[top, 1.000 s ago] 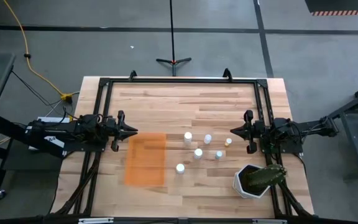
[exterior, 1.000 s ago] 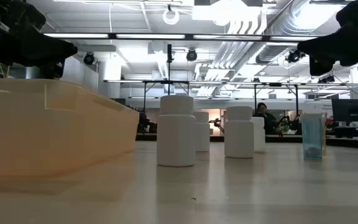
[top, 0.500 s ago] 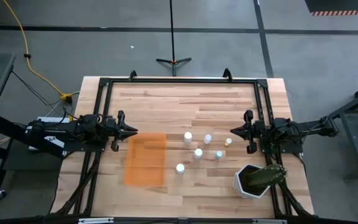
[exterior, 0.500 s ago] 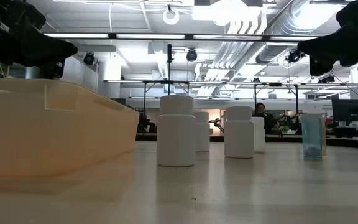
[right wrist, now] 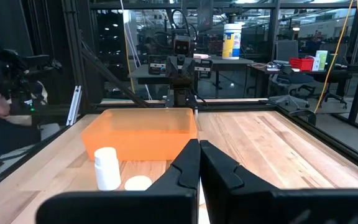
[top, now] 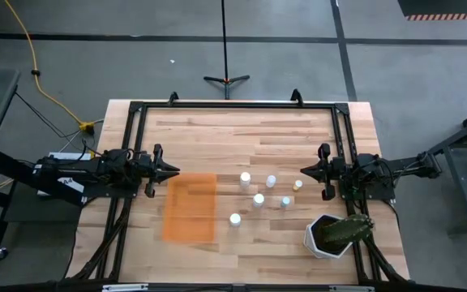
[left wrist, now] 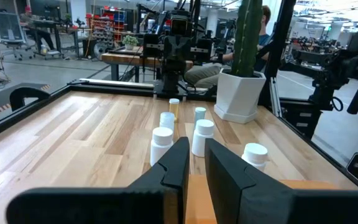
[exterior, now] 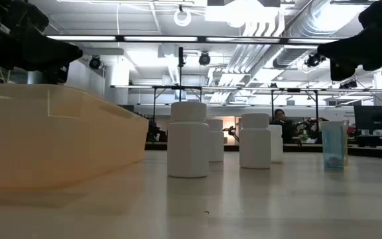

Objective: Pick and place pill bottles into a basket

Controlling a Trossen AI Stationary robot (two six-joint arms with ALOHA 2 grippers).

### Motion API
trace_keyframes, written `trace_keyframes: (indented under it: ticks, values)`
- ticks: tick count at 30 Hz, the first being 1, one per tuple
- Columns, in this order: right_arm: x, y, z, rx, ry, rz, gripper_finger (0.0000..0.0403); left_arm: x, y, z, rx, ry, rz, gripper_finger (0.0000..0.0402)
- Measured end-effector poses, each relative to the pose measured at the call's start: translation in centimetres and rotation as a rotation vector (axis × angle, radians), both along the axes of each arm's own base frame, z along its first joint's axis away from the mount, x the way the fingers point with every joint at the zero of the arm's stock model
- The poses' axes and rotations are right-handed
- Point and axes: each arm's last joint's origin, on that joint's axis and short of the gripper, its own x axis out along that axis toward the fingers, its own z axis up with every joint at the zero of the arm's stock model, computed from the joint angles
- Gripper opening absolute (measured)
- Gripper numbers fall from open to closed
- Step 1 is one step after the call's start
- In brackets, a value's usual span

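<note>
On bench (top: 217, 138), centre-right: six bottles (top: 259, 199) upright in loose cluster, none touching. Tray (top: 190, 208) flat, left of cluster, nothing visible inside. Plant pot (top: 324, 237) near front-right corner.

L gripper (top: 171, 170) at left side, level w/ tray's far edge, pointing toward centre; fingers (left wrist: 178, 163) nearly together, narrow gap, holding nothing.

R gripper (top: 305, 170) at right side, just beyond cluster, pointing toward centre; fingers (right wrist: 187, 167) likewise nearly together, nothing held.

Person seated beyond bench, low view.
</note>
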Motion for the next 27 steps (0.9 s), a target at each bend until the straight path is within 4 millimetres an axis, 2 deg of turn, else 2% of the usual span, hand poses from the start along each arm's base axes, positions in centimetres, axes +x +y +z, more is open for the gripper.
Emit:
trace_keyframes:
  ticks: [27]
  values:
    - [0.0,0.0,0.01,0.0,0.0,0.0,0.0,-0.02,0.0,0.01,0.001,0.009,0.0,0.0088]
